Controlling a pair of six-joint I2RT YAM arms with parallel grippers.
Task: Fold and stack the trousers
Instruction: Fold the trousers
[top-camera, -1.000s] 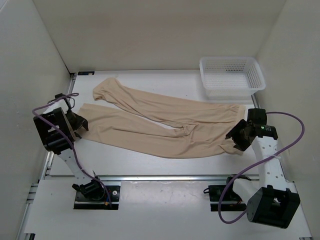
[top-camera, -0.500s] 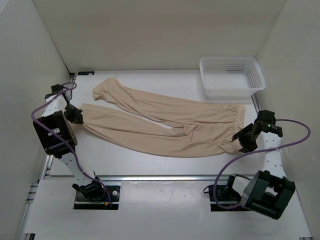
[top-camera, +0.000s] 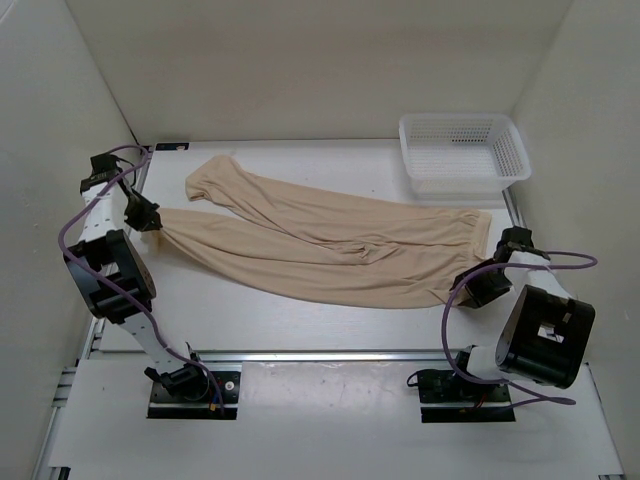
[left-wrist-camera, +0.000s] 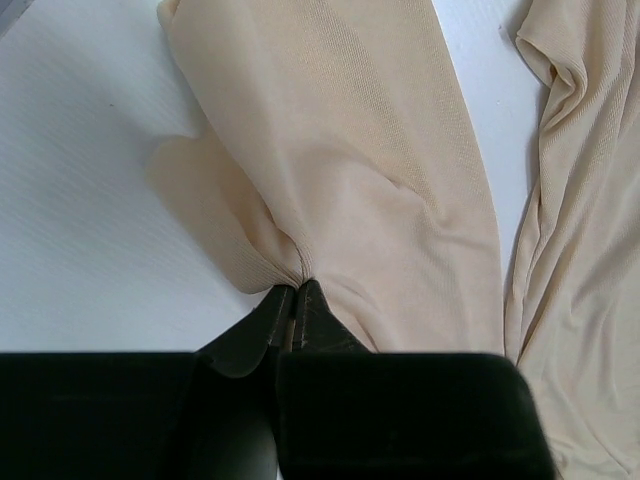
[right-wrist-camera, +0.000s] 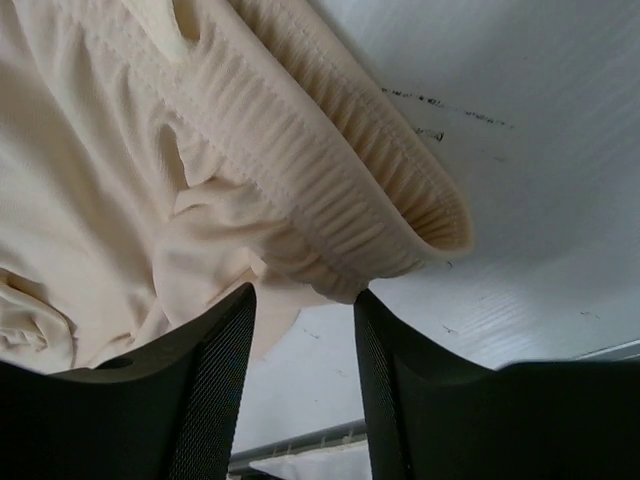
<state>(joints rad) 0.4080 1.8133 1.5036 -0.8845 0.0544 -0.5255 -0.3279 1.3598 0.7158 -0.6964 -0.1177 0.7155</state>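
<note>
Right, trousers (top-camera: 320, 240) lie spread across the middle of the tabletop (top-camera: 280, 325), legs running out to 9 and 10 o'clock, waistband at 3. My left claw (left-wrist-camera: 293, 300) is pinched tight on the near leg's hem at 9 o'clock, cloth bunched at its tips. My right claw (right-wrist-camera: 300, 330) stands part open at 4 o'clock, the waistband corner between its fingers, not clamped. Basket (top-camera: 460, 183) sits at 1 o'clock.

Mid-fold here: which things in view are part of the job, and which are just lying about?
Job: trousers, left gripper pinching a leg end, right gripper open at the waistband.
Lying about: white mesh basket at the far right.
</note>
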